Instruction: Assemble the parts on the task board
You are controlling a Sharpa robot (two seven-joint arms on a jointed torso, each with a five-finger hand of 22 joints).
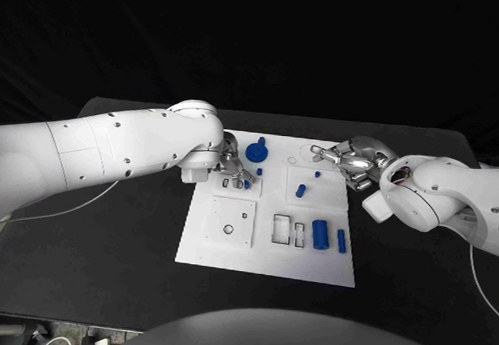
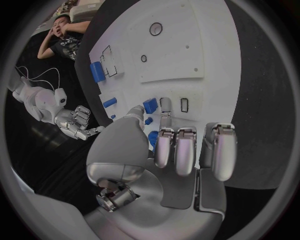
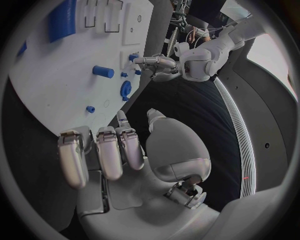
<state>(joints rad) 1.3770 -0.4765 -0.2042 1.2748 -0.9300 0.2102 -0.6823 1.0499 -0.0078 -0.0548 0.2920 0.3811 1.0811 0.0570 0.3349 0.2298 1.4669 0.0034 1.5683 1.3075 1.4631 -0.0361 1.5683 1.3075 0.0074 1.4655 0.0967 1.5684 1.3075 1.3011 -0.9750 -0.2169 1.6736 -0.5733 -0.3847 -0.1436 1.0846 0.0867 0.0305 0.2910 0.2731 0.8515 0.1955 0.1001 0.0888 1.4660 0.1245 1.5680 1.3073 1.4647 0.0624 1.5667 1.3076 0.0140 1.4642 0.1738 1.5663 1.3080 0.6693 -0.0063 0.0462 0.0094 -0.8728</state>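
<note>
The task board (image 1: 270, 252) is a white rectangular plate lying flat in the middle of the black table (image 1: 108, 250), with raised panels and several cut-out slots on its surface. On its near right part a stout blue block (image 1: 320, 233) lies beside a slimmer blue bar (image 1: 342, 240), both just right of two empty rectangular slots (image 1: 281, 229). A short blue cylinder (image 1: 301, 191) lies near the board's centre, a small blue peg (image 1: 316, 175) sits farther back, and a round blue disc (image 1: 256, 152) rests at the far edge. The left hand (image 1: 229, 165) hovers over the far left part of the board, its thumb and a finger above a small blue piece (image 2: 150, 105). The right hand (image 1: 350, 159) hangs over the board's far right corner, fingers loosely curled and apart, holding nothing.
</note>
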